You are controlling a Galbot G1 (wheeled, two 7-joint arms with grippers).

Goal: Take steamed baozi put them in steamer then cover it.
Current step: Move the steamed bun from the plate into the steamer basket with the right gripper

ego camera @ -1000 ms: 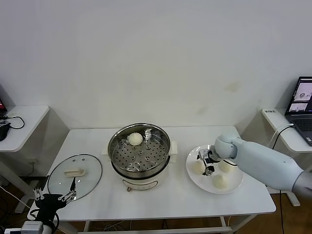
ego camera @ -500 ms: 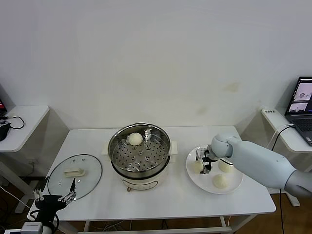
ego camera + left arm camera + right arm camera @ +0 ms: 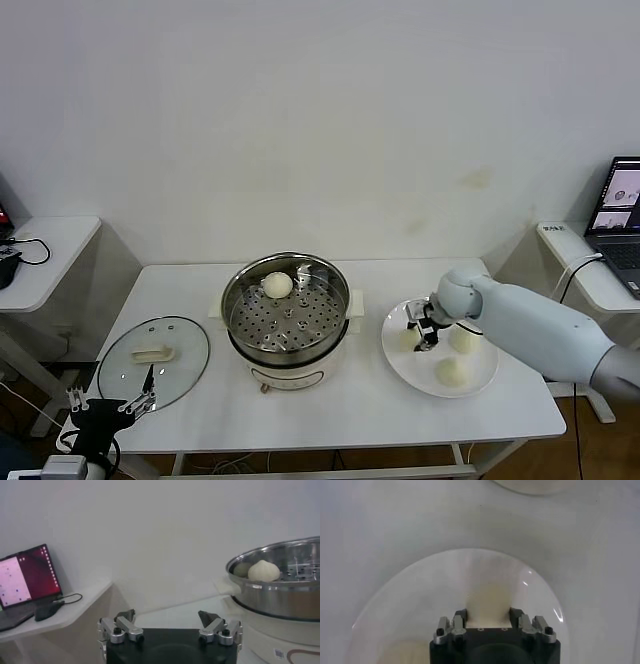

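Right wrist view is showing the right gripper (image 3: 489,614) pinching a bun (image 3: 489,600) on the plate (image 3: 480,378), beside the steamer (image 3: 288,310). Squeezing soft dough may be denting it, or letting it slip during lifting.

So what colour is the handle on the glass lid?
Cream-white. The handle sits in the middle of the clear glass lid; the head view shows it best.
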